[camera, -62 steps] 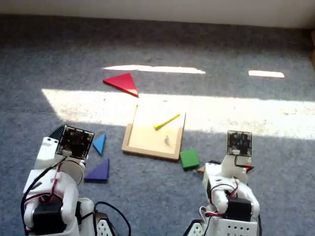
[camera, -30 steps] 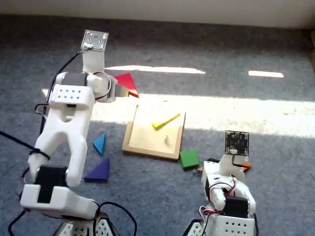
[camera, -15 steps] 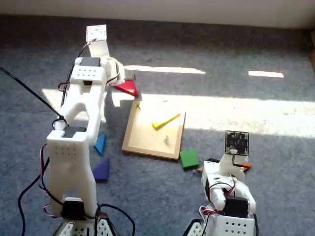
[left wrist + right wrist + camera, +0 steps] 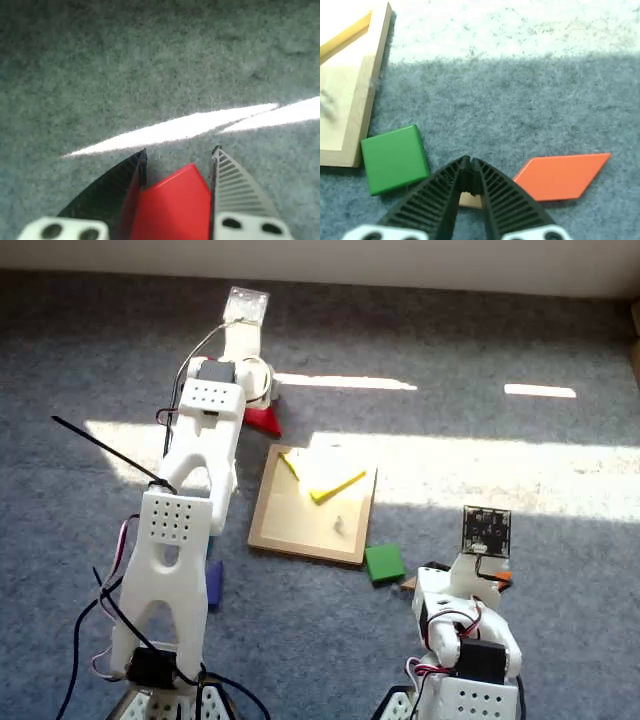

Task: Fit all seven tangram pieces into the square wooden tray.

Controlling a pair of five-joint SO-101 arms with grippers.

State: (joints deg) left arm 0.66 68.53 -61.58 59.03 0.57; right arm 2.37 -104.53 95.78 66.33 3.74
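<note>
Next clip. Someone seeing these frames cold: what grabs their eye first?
The left arm, stretched far across the grey carpet with the left claw down over the red triangle beyond the wooden tray. Next, the tray itself, partly in a bright band of sunlight, holding a yellow piece. Nearer the arms' bases, the shut right claw sits between a green square and an orange parallelogram.

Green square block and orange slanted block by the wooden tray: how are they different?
The green square block has four square corners; the orange slanted block is a longer, thinner parallelogram. The green one lies right by the rim of the square wooden tray; the orange one lies farther off, across the shut right gripper. Both lie flat on the grey carpet, outside the tray.
</note>
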